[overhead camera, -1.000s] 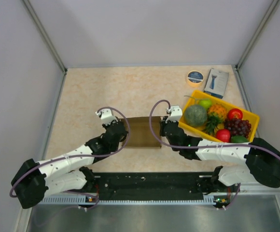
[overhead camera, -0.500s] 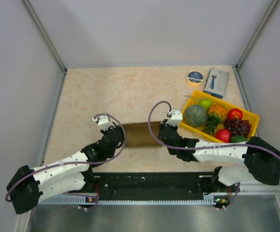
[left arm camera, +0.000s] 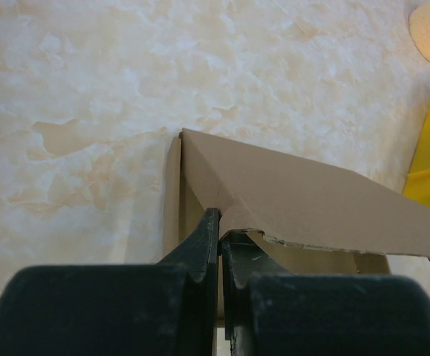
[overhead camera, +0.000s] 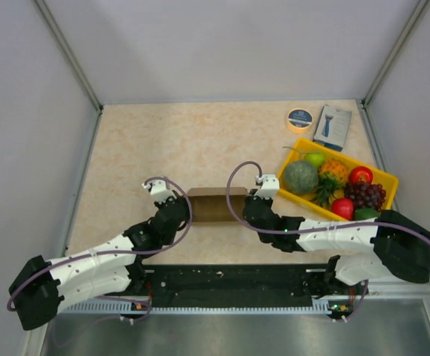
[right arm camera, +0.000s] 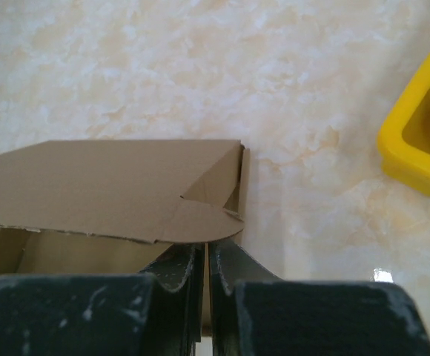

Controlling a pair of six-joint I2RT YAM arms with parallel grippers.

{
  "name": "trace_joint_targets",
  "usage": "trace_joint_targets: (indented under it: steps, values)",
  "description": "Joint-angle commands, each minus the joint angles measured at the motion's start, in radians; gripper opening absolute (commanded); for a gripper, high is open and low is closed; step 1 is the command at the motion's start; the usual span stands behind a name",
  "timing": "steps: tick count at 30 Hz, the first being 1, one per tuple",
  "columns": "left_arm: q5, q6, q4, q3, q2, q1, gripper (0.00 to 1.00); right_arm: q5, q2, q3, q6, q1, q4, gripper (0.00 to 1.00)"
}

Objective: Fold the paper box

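Arms have pulled back; paper box (overhead camera: 216, 205) lid now tips over its open body, mid table (overhead camera: 141, 141). Left gripper (left arm camera: 219, 222) & right gripper (right arm camera: 206, 251) pressed shut, each pinching a lid corner. Fold prob. half done.

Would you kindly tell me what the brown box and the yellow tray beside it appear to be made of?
The paper box looks like plain brown cardboard with a matte finish: its cut edge is rough and fibrous, and its folds crease sharply. The yellow tray is probably moulded plastic: it is smooth and evenly coloured, with a slight sheen and a rounded rim.
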Motion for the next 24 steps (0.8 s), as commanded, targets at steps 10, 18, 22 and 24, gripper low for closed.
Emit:
trace_joint_targets:
  steps: [10, 18, 22, 24]
  values:
    - [0.004, -0.043, -0.044, -0.083, 0.004, -0.023, 0.0, -0.152, -0.157, -0.155, -0.053, 0.038, -0.032, 0.28]
    - [-0.031, -0.068, -0.056, -0.103, 0.008, -0.046, 0.0, -0.372, -0.582, -0.172, -0.03, 0.11, -0.38, 0.48]
    - [-0.039, -0.074, -0.079, -0.103, -0.018, -0.056, 0.0, -0.43, -0.712, -0.059, -0.043, 0.101, -0.471, 0.53]
    - [-0.033, -0.089, -0.078, -0.108, -0.038, -0.057, 0.0, -0.494, -0.655, 0.051, -0.043, 0.062, -0.464, 0.54]
